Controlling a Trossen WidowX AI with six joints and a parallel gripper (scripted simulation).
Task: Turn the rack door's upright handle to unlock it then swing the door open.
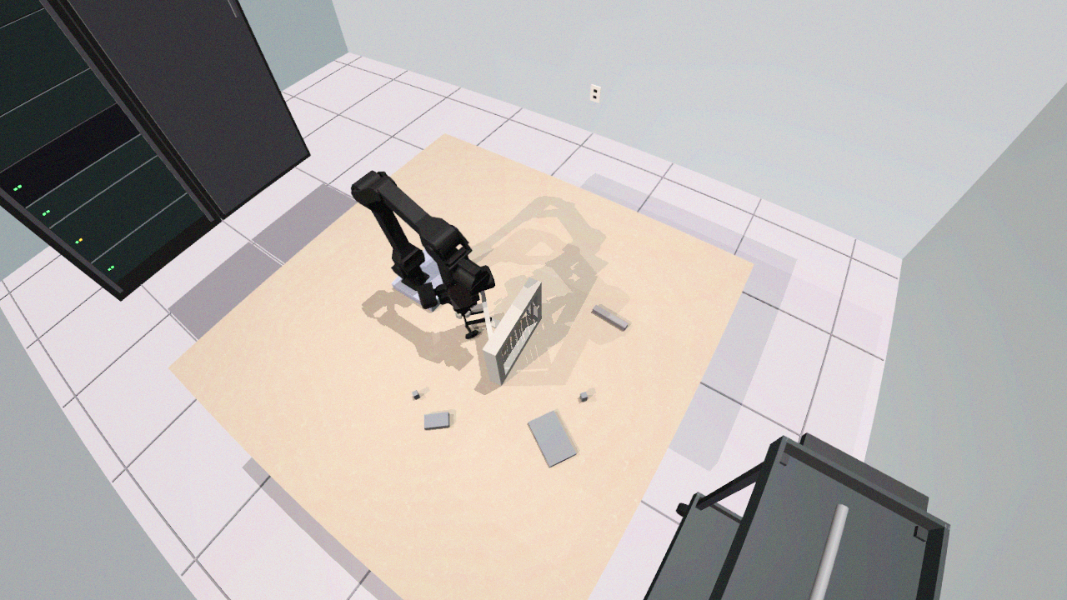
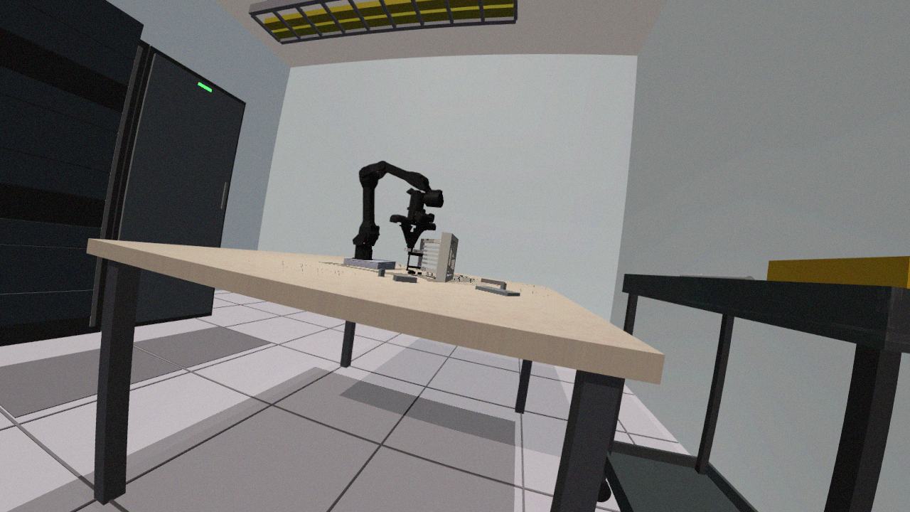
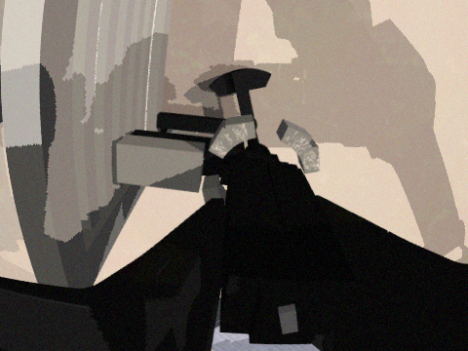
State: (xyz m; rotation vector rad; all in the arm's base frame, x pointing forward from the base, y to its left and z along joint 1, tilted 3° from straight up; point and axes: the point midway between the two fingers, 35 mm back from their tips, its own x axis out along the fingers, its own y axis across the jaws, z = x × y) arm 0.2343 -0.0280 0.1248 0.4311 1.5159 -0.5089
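Note:
The pale rack frame [image 1: 492, 367] [image 2: 448, 257] stands upright on the table [image 1: 313, 417] [image 2: 305, 289]. Its slatted door [image 2: 430, 254] [image 3: 117, 63] stands partly open, swung out on the arm's side; the top view shows its thin top edge. The black upright handle [image 2: 409, 262] [image 3: 245, 103] stands off the door's face, with a flared end low near the table. My gripper [image 1: 468, 313] [image 2: 411, 247] [image 3: 264, 210] points down and is shut on the handle's upper part. The fingers partly hide the handle, so its exact turn is hard to tell.
A flat grey plate [image 1: 552, 438], a small slab [image 1: 437, 421] and two tiny blocks [image 1: 415, 394] [image 1: 583, 397] lie towards the near side of the table. A grey bar [image 1: 609, 317] lies to the right of the frame. The arm's base plate [image 2: 369, 262] is on the table.

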